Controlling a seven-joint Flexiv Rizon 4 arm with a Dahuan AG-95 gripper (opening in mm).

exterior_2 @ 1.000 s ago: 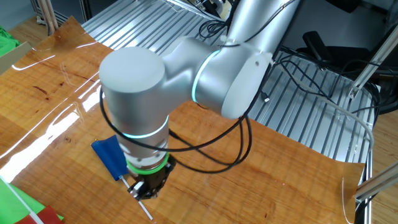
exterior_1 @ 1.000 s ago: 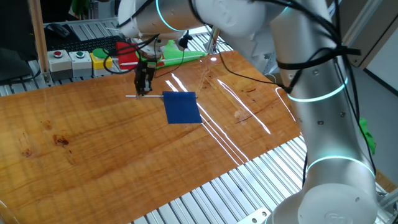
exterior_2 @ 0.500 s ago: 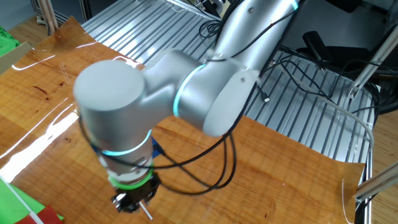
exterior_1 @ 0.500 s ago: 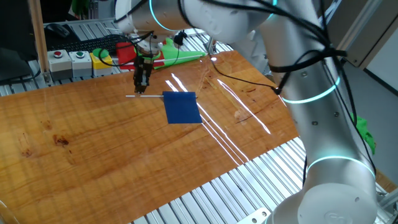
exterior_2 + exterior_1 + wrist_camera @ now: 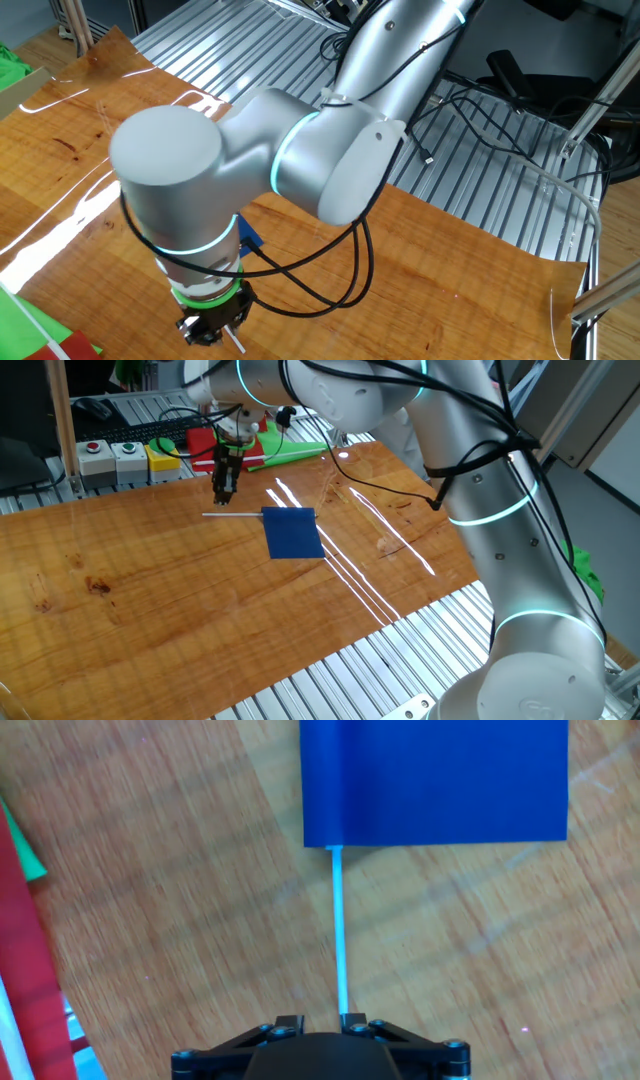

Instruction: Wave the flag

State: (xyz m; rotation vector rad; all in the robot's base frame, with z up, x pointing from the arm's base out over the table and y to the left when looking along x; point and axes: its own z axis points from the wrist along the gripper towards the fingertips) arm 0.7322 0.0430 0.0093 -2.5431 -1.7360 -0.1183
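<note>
The dark blue flag (image 5: pixel 293 532) lies flat on the wooden table, its thin white stick (image 5: pixel 232 515) pointing left. My gripper (image 5: pixel 222 493) hangs just above the free end of the stick, fingers pointing down, not touching it. In the hand view the flag (image 5: pixel 435 782) fills the top and the stick (image 5: pixel 340 930) runs down to my right fingertip (image 5: pixel 350 1020). The gripper (image 5: pixel 320 1020) is open a little with nothing between the fingers. In the other fixed view the arm hides most of the flag (image 5: pixel 248 238); the gripper (image 5: pixel 215 328) is at the bottom.
A red flat piece (image 5: pixel 205 448) and a green piece (image 5: pixel 295 448) lie at the table's far edge behind the gripper, beside a button box (image 5: pixel 125 458). The red piece (image 5: pixel 30 970) shows at the left of the hand view. A metal slatted bench surrounds the board.
My gripper has stayed at about the same height and drifted slightly left and back. The flag has stayed in place on the table.
</note>
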